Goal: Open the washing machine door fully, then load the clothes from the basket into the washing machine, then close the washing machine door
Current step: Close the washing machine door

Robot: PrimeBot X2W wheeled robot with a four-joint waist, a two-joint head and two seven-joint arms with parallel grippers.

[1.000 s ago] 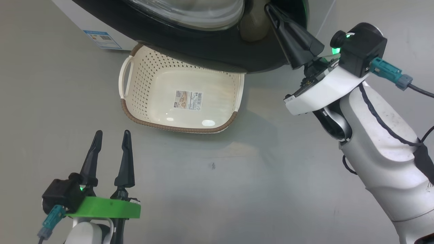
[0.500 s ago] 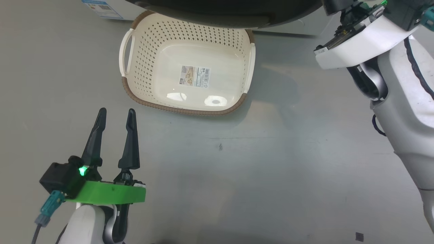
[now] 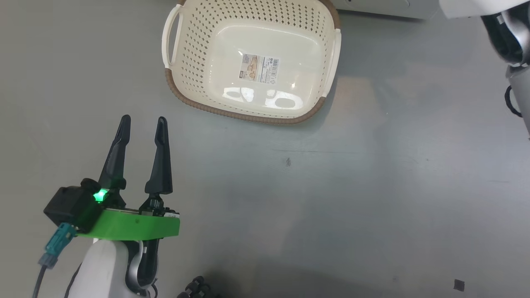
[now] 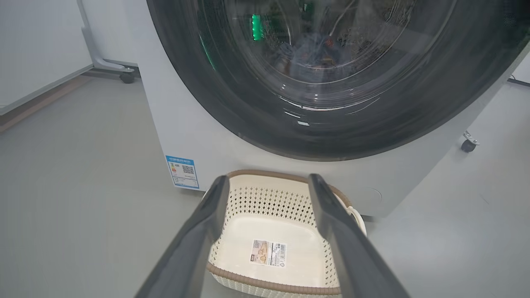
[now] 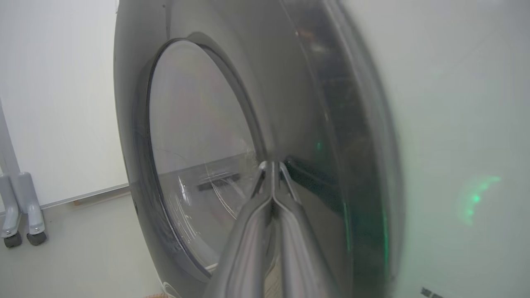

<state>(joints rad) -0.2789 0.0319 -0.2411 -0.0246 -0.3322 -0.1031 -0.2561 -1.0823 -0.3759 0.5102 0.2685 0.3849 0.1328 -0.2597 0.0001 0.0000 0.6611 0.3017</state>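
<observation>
The basket (image 3: pixel 194 54) lies on the grey floor with just a sticker on its bottom; in the left wrist view the basket (image 4: pixel 265 198) sits right before the washing machine (image 4: pixel 198 136). The washing machine door (image 4: pixel 232 103) lies against the machine's front. Behind its glass the clothes (image 4: pixel 310 54) show dimly as a bluish shape. My left gripper (image 3: pixel 143 120) hovers open near the basket's near-left corner, and the left gripper (image 4: pixel 268 180) points over the basket at the machine. My right gripper (image 5: pixel 272 164) is shut, tips against the door's black ring (image 5: pixel 323 124) beside a dark recess.
The machine's lower edge (image 3: pixel 381 5) runs along the head view's top, with my pale right forearm (image 3: pixel 509 33) at the upper right. A wheeled stand (image 4: pixel 124 74) is left of the machine and castor legs (image 5: pixel 20 207) stand by the wall. The machine rests on the floor.
The head camera has moved, so the whole picture shifted. The door, which overhung the basket with my right gripper against it, has left the top edge. My left gripper stays open.
</observation>
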